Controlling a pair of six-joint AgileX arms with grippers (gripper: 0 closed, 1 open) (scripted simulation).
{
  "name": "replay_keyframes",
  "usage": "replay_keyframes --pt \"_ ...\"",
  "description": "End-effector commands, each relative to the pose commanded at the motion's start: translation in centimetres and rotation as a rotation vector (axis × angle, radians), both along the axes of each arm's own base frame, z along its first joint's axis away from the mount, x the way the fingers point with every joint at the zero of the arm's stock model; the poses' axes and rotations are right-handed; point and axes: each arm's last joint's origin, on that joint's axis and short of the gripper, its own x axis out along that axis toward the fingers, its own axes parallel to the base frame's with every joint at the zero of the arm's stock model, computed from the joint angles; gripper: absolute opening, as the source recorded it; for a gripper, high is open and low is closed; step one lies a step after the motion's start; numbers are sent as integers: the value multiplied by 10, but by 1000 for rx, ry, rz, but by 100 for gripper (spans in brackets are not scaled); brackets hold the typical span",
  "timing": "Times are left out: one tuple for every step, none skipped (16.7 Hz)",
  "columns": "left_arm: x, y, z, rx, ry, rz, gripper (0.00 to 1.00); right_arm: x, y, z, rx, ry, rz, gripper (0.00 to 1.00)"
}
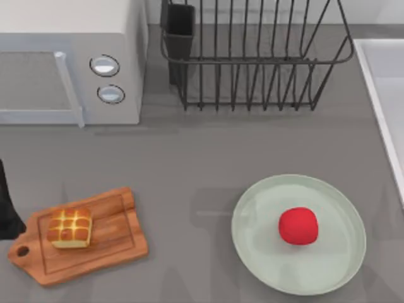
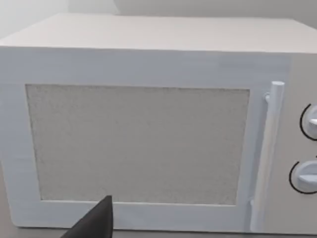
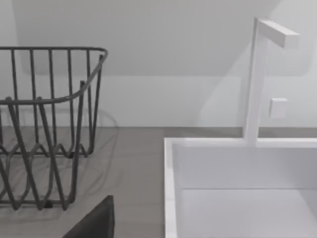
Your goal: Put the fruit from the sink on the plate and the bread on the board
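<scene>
small smooth bright red fruit (image 1: 298, 225) sits on the big round mint-green plate (image 1: 252, 237), glossy golden-brown bread loaf (image 1: 70, 228) on the brown wooden cutting board (image 1: 117, 243). fruit looks slippery, bread soft, so i'd pinch both gently across the sides. can't tell either gripper's state.

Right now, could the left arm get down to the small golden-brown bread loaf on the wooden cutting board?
Probably yes: the golden-brown loaf sits uncovered on the wooden board, nothing above it, and the left arm is just beside the board's handle.

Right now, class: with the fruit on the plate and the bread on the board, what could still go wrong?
1. The round red fruit sits loose, near the middle of the shallow-rimmed plate; a nudge might roll it off.
2. The bread lies near the handle end of the cutting board, close to the dark left arm; a careless move could push it.
</scene>
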Motion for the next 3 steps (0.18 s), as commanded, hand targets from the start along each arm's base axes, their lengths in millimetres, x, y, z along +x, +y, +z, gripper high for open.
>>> replay_keyframes --pt "0 0 -3 14 -5 0 100 0 0 0 0 0 0 100" --pt "0 0 -4 18 -6 0 100 0 0 0 0 0 0 100" --pt "0 0 -4 18 -6 0 100 0 0 0 0 0 0 100"
